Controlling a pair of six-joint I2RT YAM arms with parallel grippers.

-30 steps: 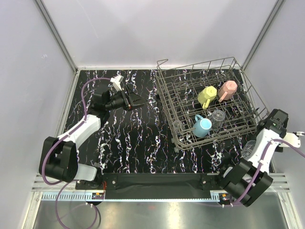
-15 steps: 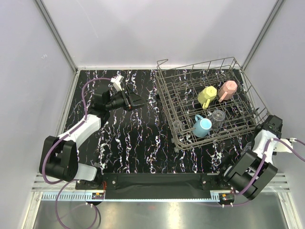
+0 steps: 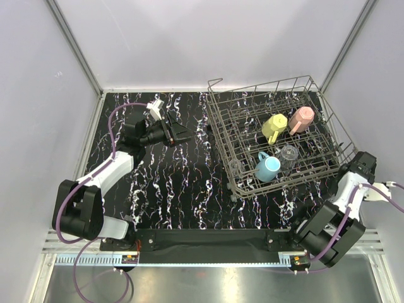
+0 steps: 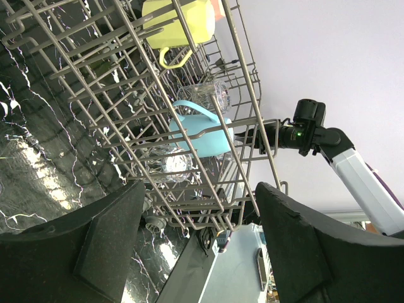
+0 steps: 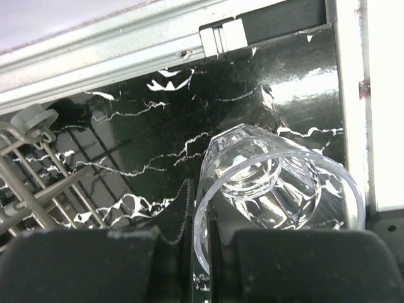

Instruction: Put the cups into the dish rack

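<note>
Closest in, at the front-R corner of the black marbled table (image 5: 158,126), the R gripper (image 5: 202,252) is nipped onto the rim of a clear glass (image 5: 271,183), w/ the glass wall caught in the thin slot between its fingers. The glass is roughly upright, mouth toward the wrist cam; can't tell if it touches the tabletop. It's outside the rack (image 3: 218,136), near the rack's front-R corner. Inside the rack, front row: a 2nd glass (image 3: 235,167) at the L end, then the blue mug (image 3: 267,167) upside down, w/ a 3rd glass (image 3: 288,154) just beside it on the R. Further back sit the yellow mug (image 3: 274,127) and the pink mug (image 3: 303,118), side by side, both tilted. Far L, well apart from the rack, the L gripper (image 3: 184,134) hangs over bare table pointing at the rack, fingers spread wide, holding nothing.
</note>
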